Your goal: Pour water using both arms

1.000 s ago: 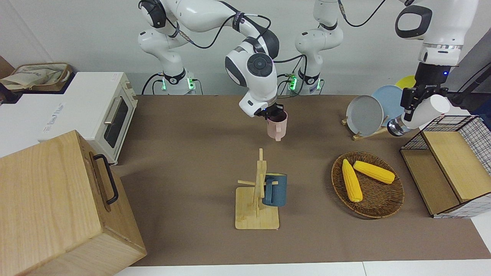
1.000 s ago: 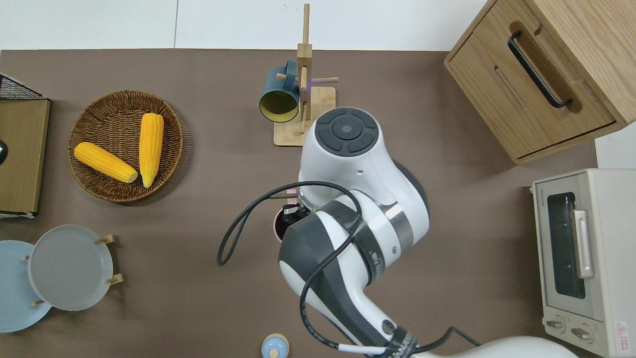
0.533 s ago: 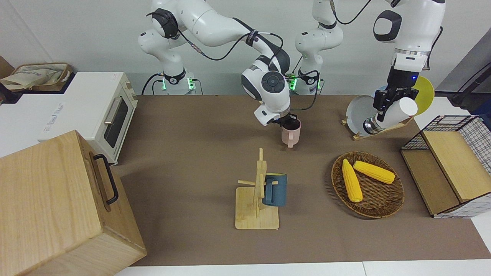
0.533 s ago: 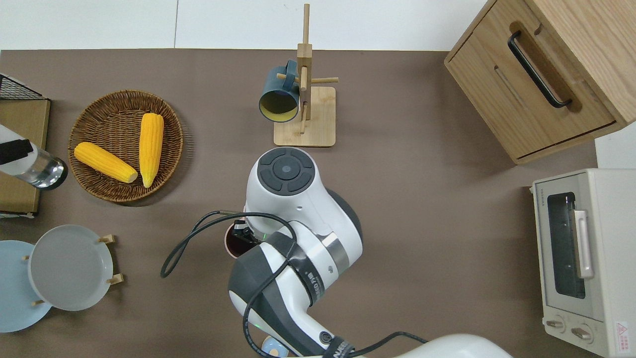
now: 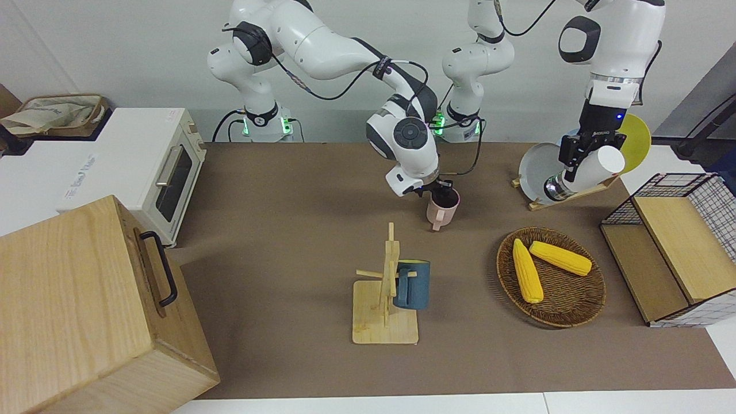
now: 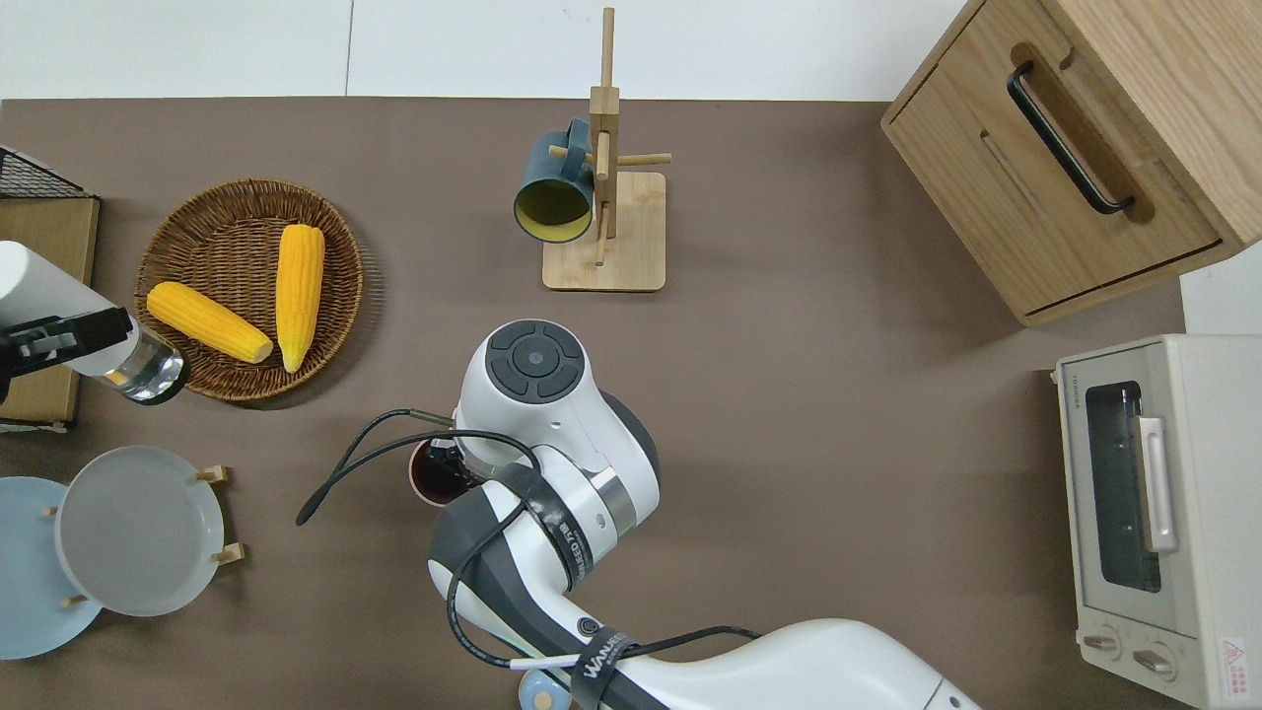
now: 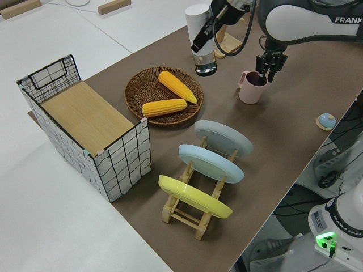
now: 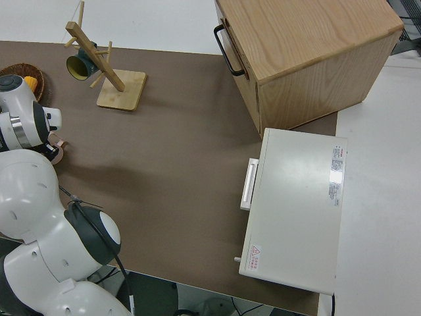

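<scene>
My right gripper (image 5: 441,188) is opening at the rim of a pink mug (image 5: 443,210), which stands upright at the table's middle. I cannot tell whether the mug touches the table. It also shows in the overhead view (image 6: 426,481), partly under the arm, and in the left side view (image 7: 248,90). My left gripper (image 5: 582,154) is shut on a white bottle (image 5: 598,167). The bottle is tilted, its clear end low. In the overhead view the bottle (image 6: 44,291) is over the table, beside the wicker basket's rim.
A wicker basket (image 6: 187,212) holds two corn cobs (image 6: 299,281). A wooden mug tree (image 6: 603,197) carries a dark blue mug (image 6: 550,192). A plate rack (image 7: 195,212), a wire shelf (image 5: 678,247), a wooden box (image 5: 86,310), a toaster oven (image 5: 149,167) and a small blue knobbed lid (image 7: 325,120) ring the table.
My right arm carried the pink mug toward the left arm's end of the table and lower. My left arm brought the bottle in over the table, toward the basket.
</scene>
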Tool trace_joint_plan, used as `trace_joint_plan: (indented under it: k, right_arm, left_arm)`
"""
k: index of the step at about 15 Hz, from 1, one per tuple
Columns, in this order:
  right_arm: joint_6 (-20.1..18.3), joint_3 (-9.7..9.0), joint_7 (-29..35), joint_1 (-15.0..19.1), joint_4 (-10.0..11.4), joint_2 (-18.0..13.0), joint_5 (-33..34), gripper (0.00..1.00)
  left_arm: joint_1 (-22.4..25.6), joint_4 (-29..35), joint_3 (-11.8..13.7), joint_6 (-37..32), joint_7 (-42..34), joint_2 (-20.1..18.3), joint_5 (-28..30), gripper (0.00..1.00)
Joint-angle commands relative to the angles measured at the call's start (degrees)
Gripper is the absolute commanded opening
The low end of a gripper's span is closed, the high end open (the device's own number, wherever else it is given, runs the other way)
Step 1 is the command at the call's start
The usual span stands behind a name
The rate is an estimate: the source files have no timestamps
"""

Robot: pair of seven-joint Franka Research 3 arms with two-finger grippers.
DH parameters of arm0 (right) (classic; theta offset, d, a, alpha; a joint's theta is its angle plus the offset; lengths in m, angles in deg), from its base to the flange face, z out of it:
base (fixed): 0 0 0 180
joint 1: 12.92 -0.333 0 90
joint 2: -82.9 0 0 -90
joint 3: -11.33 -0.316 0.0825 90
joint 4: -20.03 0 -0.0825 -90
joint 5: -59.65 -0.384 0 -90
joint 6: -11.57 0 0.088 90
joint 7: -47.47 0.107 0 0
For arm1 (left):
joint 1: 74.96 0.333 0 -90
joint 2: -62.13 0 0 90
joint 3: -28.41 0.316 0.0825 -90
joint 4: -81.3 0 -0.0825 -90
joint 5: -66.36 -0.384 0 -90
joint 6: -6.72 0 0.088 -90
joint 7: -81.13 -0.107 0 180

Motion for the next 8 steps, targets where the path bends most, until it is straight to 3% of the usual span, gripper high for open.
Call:
trace_joint_plan:
  k: [1, 3, 5, 8]
  right_arm:
    - [-4.32, 0.5, 1.32, 0.65, -3.65, -0.64, 0.54, 0.992]
    - [-6.77, 0.76, 1.24, 2.32, -3.57, -6.69, 3.42, 0.992]
    - [-11.68, 0.41, 0.28, 5.74, -3.48, -10.56, 5.98, 0.992]
    - [-19.07, 0.5, -6.2, 10.49, -3.22, -16.54, 6.52, 0.992]
  left_arm:
    - [-0.77, 2.26, -0.08, 1.28, 1.04, -2.23, -1.51, 0.0]
    - [-1.03, 3.67, -1.91, 1.19, 2.35, -3.01, -1.51, 0.0]
    - [-1.03, 4.55, -3.5, 1.01, 3.58, -3.54, -1.51, 0.0]
    - [-1.03, 6.57, -4.47, 1.1, 3.5, -5.3, -1.51, 0.0]
